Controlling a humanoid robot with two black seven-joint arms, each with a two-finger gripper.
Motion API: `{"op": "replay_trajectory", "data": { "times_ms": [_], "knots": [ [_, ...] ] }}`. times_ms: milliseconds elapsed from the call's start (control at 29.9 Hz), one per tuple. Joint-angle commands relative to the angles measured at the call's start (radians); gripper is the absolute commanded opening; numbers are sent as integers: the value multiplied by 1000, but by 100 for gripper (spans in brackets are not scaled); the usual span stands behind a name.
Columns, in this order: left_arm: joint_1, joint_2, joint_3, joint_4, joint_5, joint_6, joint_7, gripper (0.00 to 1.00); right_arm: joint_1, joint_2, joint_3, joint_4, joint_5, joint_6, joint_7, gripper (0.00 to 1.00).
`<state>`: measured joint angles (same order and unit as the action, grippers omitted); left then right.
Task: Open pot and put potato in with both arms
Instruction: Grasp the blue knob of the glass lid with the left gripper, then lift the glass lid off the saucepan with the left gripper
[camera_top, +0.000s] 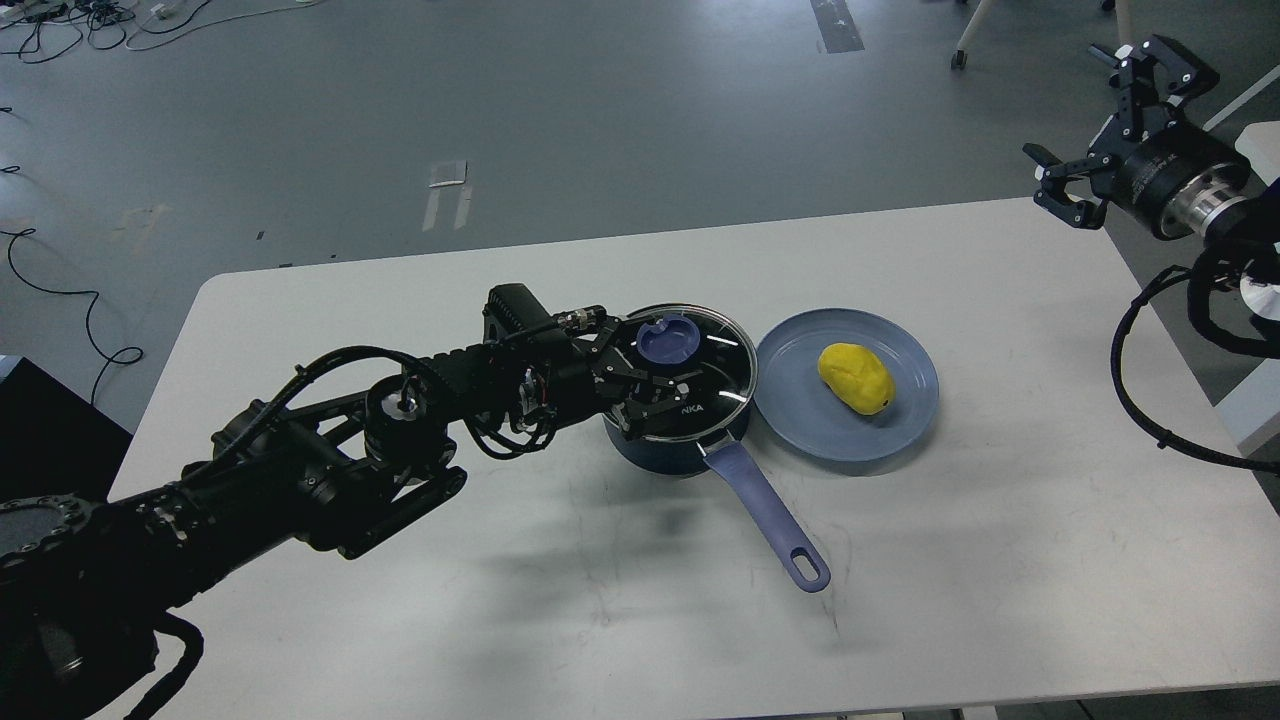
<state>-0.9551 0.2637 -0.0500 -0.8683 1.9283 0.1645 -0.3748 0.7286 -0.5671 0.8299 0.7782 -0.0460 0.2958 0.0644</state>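
The dark navy pot (655, 462) stands mid-table with its lavender-blue handle (768, 518) pointing toward the front right. The glass lid (722, 372) with a blue knob (670, 341) sits on it. My left gripper (655, 362) is over the lid's left half with its fingers spread beside the knob, not clamped on it. The yellow potato (856, 378) lies on a flat blue plate (805, 432) just right of the pot. My right gripper (1088, 122) is open and empty, held high past the table's far right corner.
The white table (400, 620) ends at a rounded far left corner and a near front edge. Grey floor with cables lies beyond it. The right arm's cable (1125, 385) loops over the table's right edge.
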Motion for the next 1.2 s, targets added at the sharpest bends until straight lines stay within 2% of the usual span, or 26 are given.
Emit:
{"op": "replay_trajectory", "data": {
  "times_ms": [0,33,67,100,134,167,301,601,802,969,1136,1169],
  "knots": [
    [-1,3,-1,0,0,18,4,59,0,1,0,0,0,-1,0,100],
    [-1,3,-1,0,0,20,5,55,0,1,0,0,0,-1,0,100],
    [-1,6,-1,0,0,21,8,43,0,1,0,-2,0,-1,0,100],
    [-1,6,-1,0,0,21,8,43,0,1,0,-2,0,-1,0,100],
    [-1,9,-1,0,-3,21,8,26,-1,1,-2,-2,0,-1,0,100],
    [-1,11,-1,-1,-5,20,7,19,-2,1,-2,-2,-2,-1,0,100],
    [-1,19,-1,-12,-6,21,4,19,-5,1,-2,-4,-2,-1,0,100],
    [-14,69,-5,-116,-45,20,-1,19,-5,1,-2,-4,-2,-1,0,100],
    [-74,103,-16,-136,-77,20,-3,19,-5,3,0,0,0,-1,2,100],
    [-105,193,-22,-198,-111,47,-3,19,2,1,0,1,0,-1,0,100],
    [-105,376,-22,-283,-112,107,-4,19,2,4,-3,0,-2,-1,0,100],
    [-105,376,-22,-284,-112,107,-4,19,2,4,-3,0,-2,-1,0,100]
  ]
}}
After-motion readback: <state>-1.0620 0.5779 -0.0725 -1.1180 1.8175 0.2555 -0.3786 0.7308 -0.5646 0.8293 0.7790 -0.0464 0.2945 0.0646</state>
